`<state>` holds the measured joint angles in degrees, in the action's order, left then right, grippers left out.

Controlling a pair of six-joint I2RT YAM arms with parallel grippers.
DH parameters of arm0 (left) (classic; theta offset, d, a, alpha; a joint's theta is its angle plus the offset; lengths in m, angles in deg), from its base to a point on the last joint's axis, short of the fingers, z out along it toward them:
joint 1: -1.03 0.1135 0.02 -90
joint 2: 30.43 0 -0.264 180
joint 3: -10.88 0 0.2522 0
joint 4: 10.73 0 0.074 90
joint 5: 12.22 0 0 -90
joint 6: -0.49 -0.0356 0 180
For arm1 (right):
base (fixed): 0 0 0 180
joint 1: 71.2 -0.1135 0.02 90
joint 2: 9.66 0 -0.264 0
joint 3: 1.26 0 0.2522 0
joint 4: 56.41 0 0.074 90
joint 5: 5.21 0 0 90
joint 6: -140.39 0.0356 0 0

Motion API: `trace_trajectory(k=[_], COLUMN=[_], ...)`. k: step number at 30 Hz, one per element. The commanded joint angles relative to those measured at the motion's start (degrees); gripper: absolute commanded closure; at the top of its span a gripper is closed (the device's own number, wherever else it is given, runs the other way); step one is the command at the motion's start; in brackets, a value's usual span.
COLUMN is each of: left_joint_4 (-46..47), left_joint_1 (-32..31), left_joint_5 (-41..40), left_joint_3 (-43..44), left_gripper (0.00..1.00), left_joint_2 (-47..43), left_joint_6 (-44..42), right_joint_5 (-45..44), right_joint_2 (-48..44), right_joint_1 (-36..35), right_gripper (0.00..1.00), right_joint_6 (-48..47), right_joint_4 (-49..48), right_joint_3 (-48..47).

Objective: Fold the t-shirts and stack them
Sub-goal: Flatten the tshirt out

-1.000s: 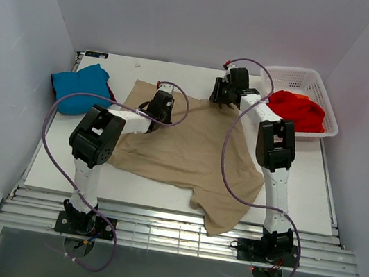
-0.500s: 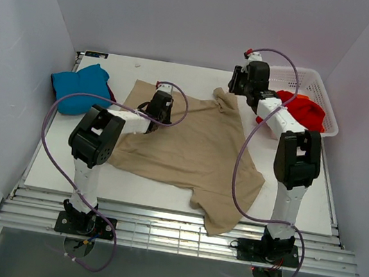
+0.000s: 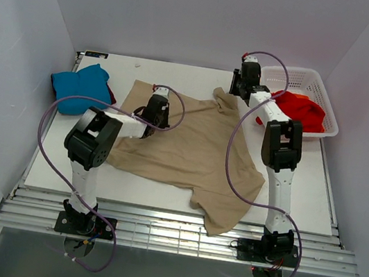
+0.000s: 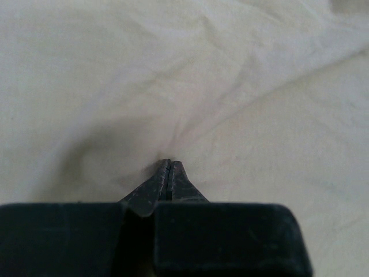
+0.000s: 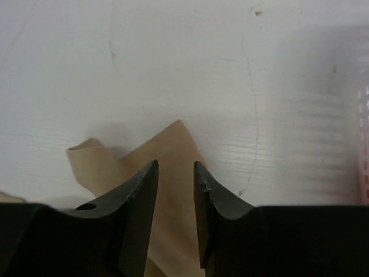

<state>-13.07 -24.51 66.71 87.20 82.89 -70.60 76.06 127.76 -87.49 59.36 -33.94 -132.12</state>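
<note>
Bare table (image 3: pixel 180 75) is showing along the far edge, between the teal shirt (image 3: pixel 79 87) and the basket (image 3: pixel 318 81). The tan shirt (image 3: pixel 190 146) is covering the middle and draping over the near edge. The right arm (image 3: pixel 279 136) is crossing just beside the basket.

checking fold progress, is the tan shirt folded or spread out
Spread out: the tan shirt lies mostly flat on the table, far corner rumpled.

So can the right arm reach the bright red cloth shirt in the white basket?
Probably yes. The right gripper hovers with jaws open beside the white plastic lattice basket, and the bright red cloth t-shirt lies uncovered in it.
</note>
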Motion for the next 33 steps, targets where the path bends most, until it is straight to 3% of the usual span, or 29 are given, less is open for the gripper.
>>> trace_trajectory(k=[1,5,6,9,17,21,25,28,33], left_joint_4=[-4.74,-4.74,-4.83,-4.83,-5.09,-5.53,-5.71,-5.71,-5.79], left_joint_1=[0.32,0.32,0.32,0.32,0.32,0.32,0.32,0.32,0.32], left_joint_5=[2.81,2.72,2.72,2.46,1.49,0.61,0.26,-0.09,-0.27], left_joint_3=[-4.03,-4.65,-4.65,-5.00,-5.17,-5.35,-5.35,-5.44,-5.17], left_gripper=[1.00,1.00,1.00,1.00,1.00,1.00,1.00,1.00,1.00], left_joint_2=[-1.87,-2.57,-2.58,-2.92,-3.72,-3.98,-4.16,-4.24,-4.25], left_joint_6=[-0.46,-0.46,-0.37,-0.11,-0.02,-0.46,-0.64,-0.46,-0.20], right_joint_5=[-1.38,-1.38,-1.46,-1.11,2.75,2.84,2.76,1.00,-2.69], right_joint_2=[0.82,1.27,1.44,2.23,6.27,7.51,7.86,7.51,4.61], right_joint_1=[0.39,0.47,0.47,0.47,0.56,0.65,0.91,1.35,1.79], right_gripper=[0.63,0.62,0.55,0.50,0.49,0.59,0.63,0.92,0.92], right_joint_6=[-0.18,-0.88,-0.89,-1.32,-1.33,-0.89,-0.53,-0.18,-1.59], right_joint_4=[0.61,0.78,1.13,2.19,5.09,6.58,7.37,7.90,7.29], right_joint_3=[-3.31,-2.70,-2.70,-2.44,-4.19,-5.16,-5.16,-5.07,-4.19])
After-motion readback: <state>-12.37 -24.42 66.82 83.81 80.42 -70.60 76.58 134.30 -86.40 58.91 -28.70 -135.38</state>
